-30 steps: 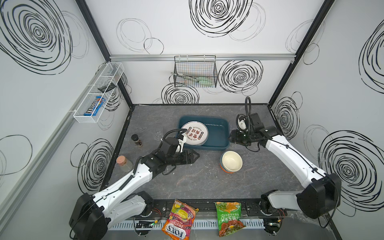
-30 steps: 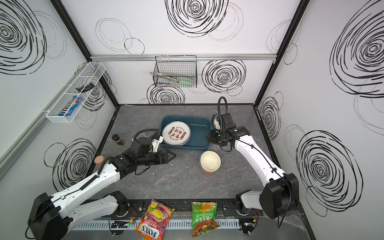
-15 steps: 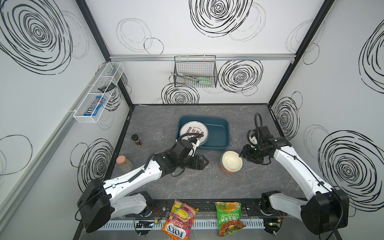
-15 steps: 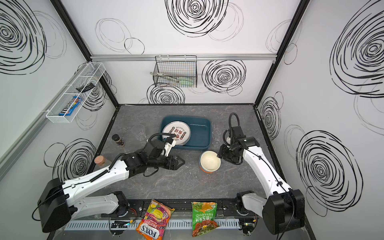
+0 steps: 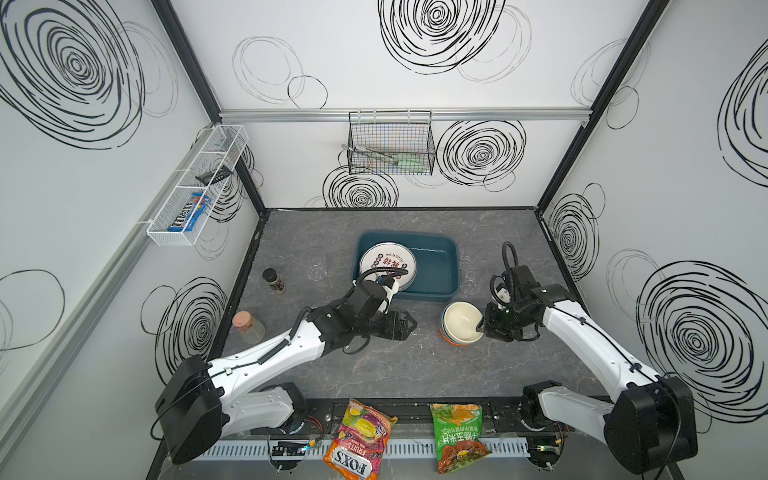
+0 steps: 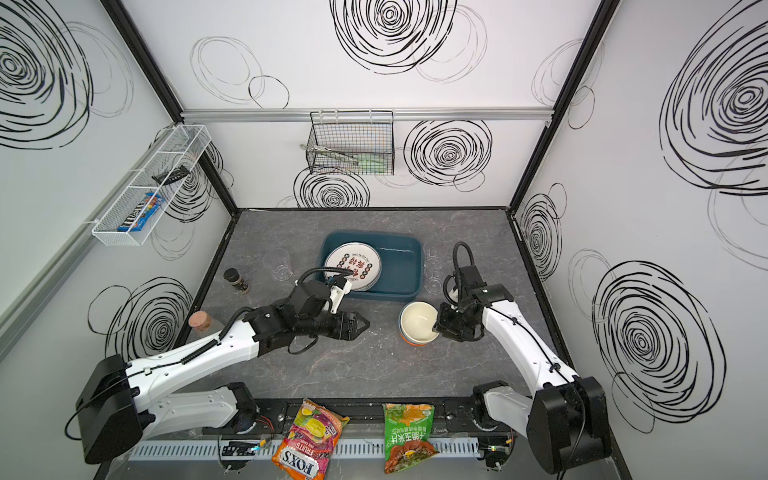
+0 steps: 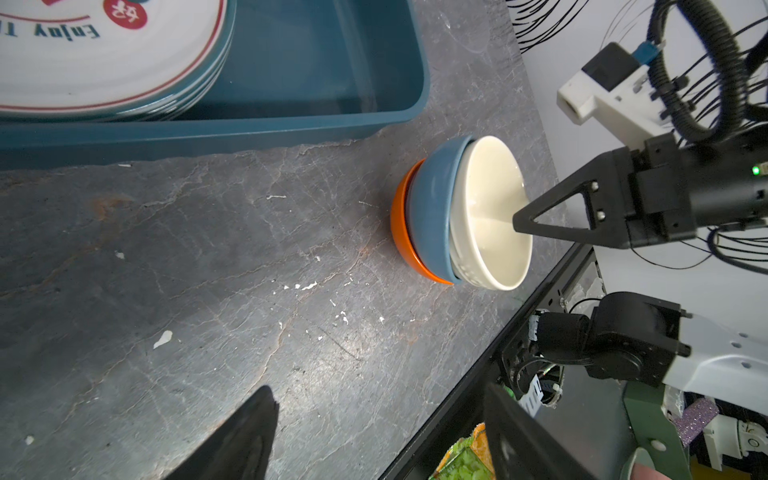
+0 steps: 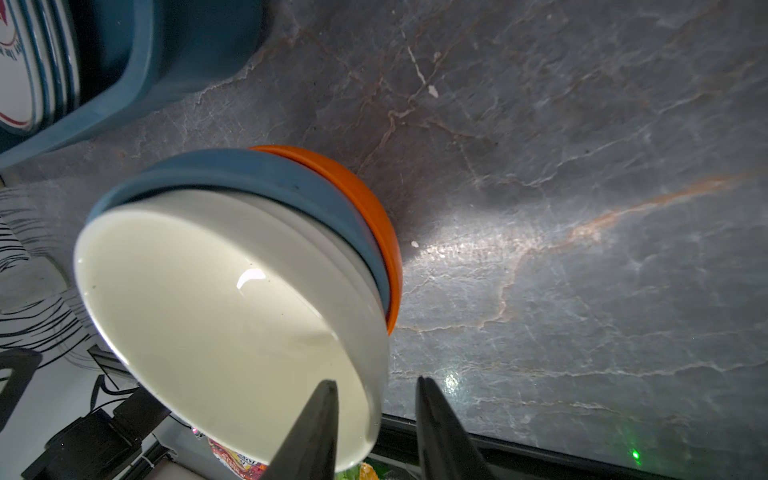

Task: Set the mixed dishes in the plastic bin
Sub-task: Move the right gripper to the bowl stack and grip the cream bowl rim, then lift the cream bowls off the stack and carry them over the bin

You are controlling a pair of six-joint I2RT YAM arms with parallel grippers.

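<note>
A stack of three bowls, cream in blue in orange (image 5: 461, 326) (image 6: 417, 326) (image 7: 478, 212) (image 8: 208, 311), stands on the table in front of the plastic bin's right end. My right gripper (image 5: 482, 328) (image 8: 376, 384) straddles the cream bowl's right rim, one finger inside and one outside, with a gap still showing beside the outer finger. My left gripper (image 5: 411, 326) (image 7: 378, 390) hovers open and empty left of the stack. The teal plastic bin (image 5: 432, 266) (image 6: 399, 266) holds stacked white plates (image 5: 387, 266) (image 7: 104, 62). Clear cups (image 5: 313, 266) (image 5: 467, 274) stand on either side of the bin.
A dark-capped spice jar (image 5: 273, 279) and a cork-topped jar (image 5: 247, 326) stand by the left wall. Two snack bags (image 5: 361, 440) (image 5: 459, 436) lie on the front rail. A black wire basket (image 5: 390, 145) and a white mesh basket (image 5: 195, 187) hang on the walls.
My right arm came forward from the bin's right end to the bowl stack, and its jaws narrowed around the cream bowl's rim. My left arm swung rightward away from the bin.
</note>
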